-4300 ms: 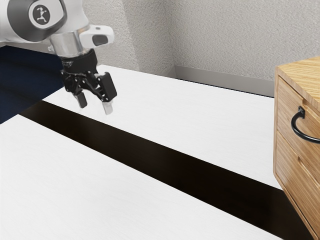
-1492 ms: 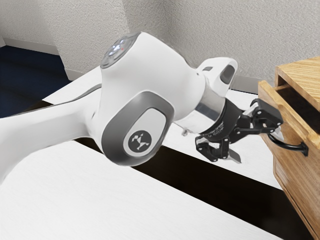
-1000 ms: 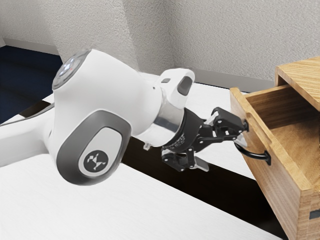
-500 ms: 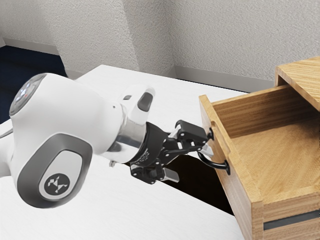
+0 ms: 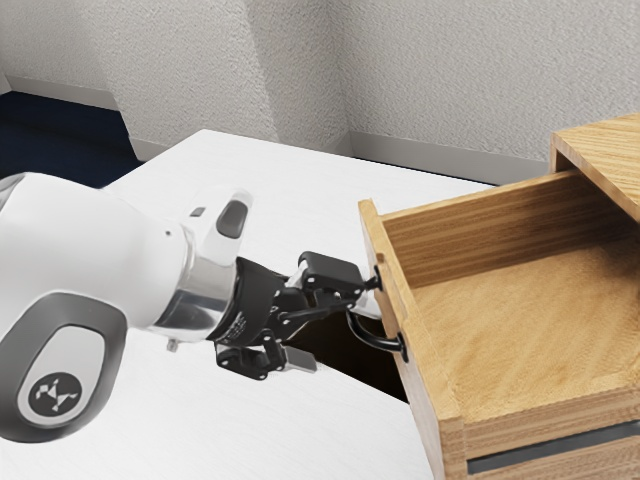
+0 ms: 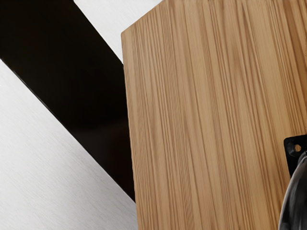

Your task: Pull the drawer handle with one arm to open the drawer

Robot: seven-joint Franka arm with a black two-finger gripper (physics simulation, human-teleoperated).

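Gripper (image 5: 328, 322) is spread, not clamped: we see its upper finger hooked against the black handle (image 5: 372, 337), with the lower finger clear of it. Drawer (image 5: 480, 330) stands far out of the wooden cabinet (image 5: 600, 150) at the exterior view's right, over the white table (image 5: 300, 190) and its black stripe (image 6: 57, 72).

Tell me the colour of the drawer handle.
Black; the drawer handle shows best in the exterior view.
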